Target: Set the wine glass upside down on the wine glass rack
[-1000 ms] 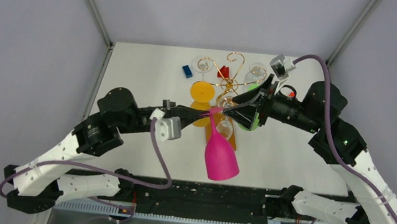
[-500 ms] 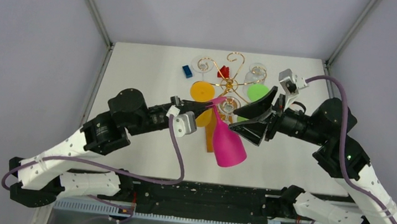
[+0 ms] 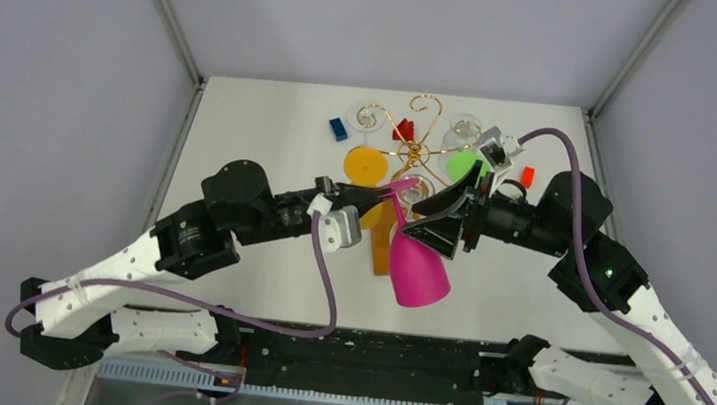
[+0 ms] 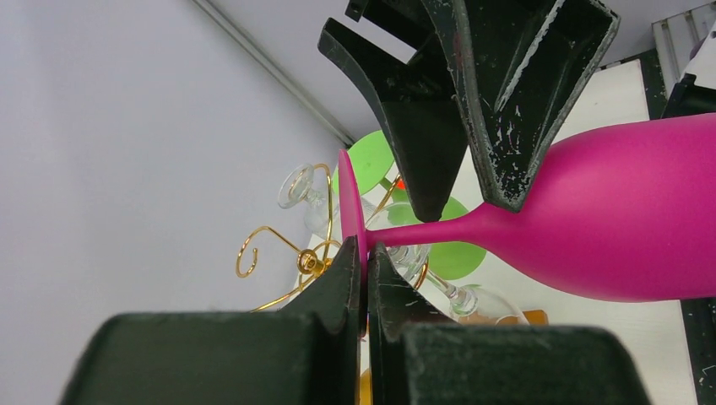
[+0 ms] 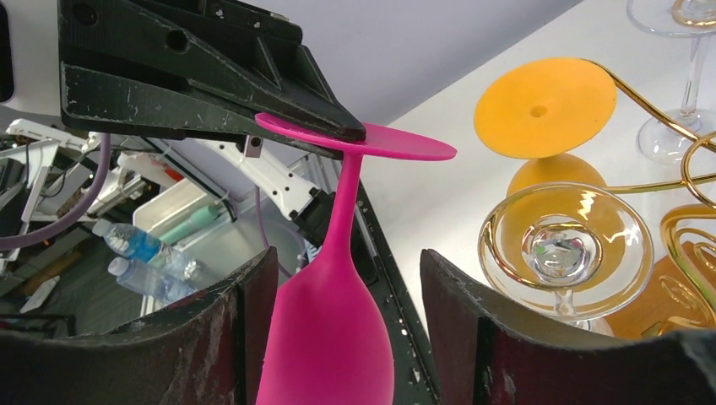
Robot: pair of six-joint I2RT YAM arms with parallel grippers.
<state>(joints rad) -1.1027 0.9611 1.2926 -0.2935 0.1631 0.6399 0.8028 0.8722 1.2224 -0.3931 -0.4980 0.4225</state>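
Note:
The pink wine glass (image 3: 418,267) hangs upside down, bowl low, tilted toward the near edge. My left gripper (image 3: 378,196) is shut on the rim of its flat foot (image 4: 351,202), seen close in the left wrist view (image 4: 365,253). My right gripper (image 3: 431,220) is open, its jaws either side of the top of the bowl (image 5: 333,325), one finger (image 5: 228,329) close beside it. The wine glass rack (image 3: 416,149), gold wire scrolls on an orange-brown wooden base (image 3: 383,250), stands just behind the glass.
An orange glass (image 3: 365,166), a green glass (image 3: 464,165) and clear glasses (image 3: 363,118) (image 3: 464,126) hang on the rack. One clear glass sits in a gold ring (image 5: 564,240). A blue block (image 3: 339,129) and red blocks (image 3: 403,129) (image 3: 527,175) lie behind.
My left gripper has carried the pink glass to the right and farther toward the rack. My right gripper drew back from the stem, then closed in round the upper bowl, still open.

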